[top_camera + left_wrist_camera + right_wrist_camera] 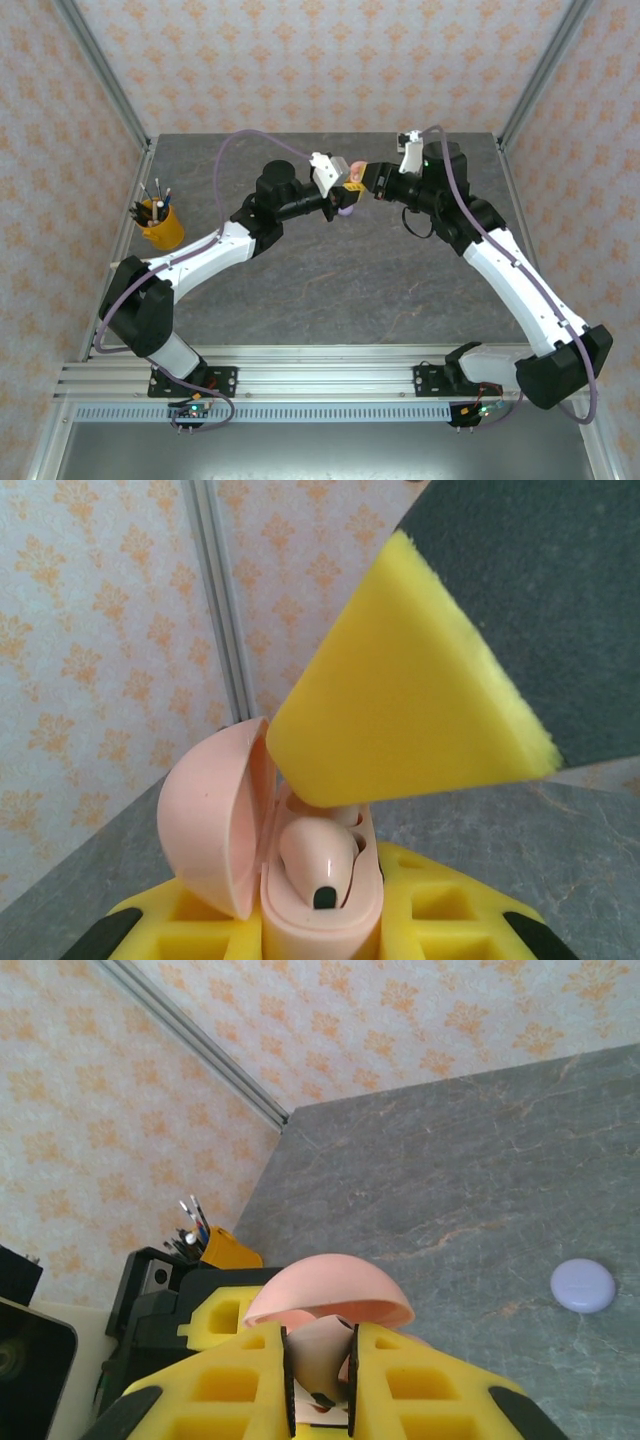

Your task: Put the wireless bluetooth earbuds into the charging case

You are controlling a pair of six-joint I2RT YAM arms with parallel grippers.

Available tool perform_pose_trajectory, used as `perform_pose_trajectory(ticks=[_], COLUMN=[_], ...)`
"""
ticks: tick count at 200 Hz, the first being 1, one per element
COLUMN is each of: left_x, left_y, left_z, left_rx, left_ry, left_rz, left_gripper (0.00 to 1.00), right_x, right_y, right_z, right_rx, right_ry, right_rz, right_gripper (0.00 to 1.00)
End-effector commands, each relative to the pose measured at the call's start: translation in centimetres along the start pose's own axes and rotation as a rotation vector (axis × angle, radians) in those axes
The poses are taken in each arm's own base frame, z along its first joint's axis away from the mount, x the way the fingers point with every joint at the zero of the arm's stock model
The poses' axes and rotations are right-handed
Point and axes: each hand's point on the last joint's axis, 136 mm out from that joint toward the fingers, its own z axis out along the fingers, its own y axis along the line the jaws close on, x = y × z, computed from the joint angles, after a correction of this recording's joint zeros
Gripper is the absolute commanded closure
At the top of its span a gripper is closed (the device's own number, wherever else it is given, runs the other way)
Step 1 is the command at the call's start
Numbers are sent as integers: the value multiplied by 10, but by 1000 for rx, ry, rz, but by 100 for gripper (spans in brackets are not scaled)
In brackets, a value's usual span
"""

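Observation:
The pale pink charging case [300, 925] stands open, its domed lid [215, 815] swung to the left, and my left gripper [320, 930] is shut on its base. One pale pink earbud [320, 865] lies in the case's opening. My right gripper [320, 1385] is shut on a pale pink earbud [320, 1355] right at the case, whose lid [330, 1295] arches just beyond its fingers. One yellow right finger [410, 700] covers the far part of the opening. In the top view the left gripper [335, 187] and right gripper [366, 180] meet above mid-table.
A closed lilac case [583, 1286] lies on the grey table, under the meeting grippers in the top view [347, 210]. A yellow cup of pens [160, 225] stands at the left edge. Patterned walls close in the back and sides.

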Motion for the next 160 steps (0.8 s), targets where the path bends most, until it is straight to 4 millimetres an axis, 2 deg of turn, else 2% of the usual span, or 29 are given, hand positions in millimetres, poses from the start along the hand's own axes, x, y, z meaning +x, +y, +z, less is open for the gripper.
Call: perform_pose_trajectory(ticks=[1,46,71,110,131,160], left_x=[-31,-29,-27,-24,-23,-22], left_y=[-8,-8,-8,-8,-8,-7], left_z=[2,2,2,2,1,0], left_rx=[28,27,26,24,23,17], left_ry=[-82,-79,-74,-74,-72,-70], left_rz=[56,55,53,50,49,49], left_gripper=[100,100,100,100,100,100], right_x=[17,22,11,-4,-10,-17], right_y=[-1,-4,-5,-2,-3,-1], right_z=[6,12,9,6,3,-3], right_rx=[19,51,85,106,122,135], right_ry=[92,127,91,48,32,6], right_rz=[-71,-88,-74,-52,-44,-33], right_gripper=[81,74,64,62,55,51])
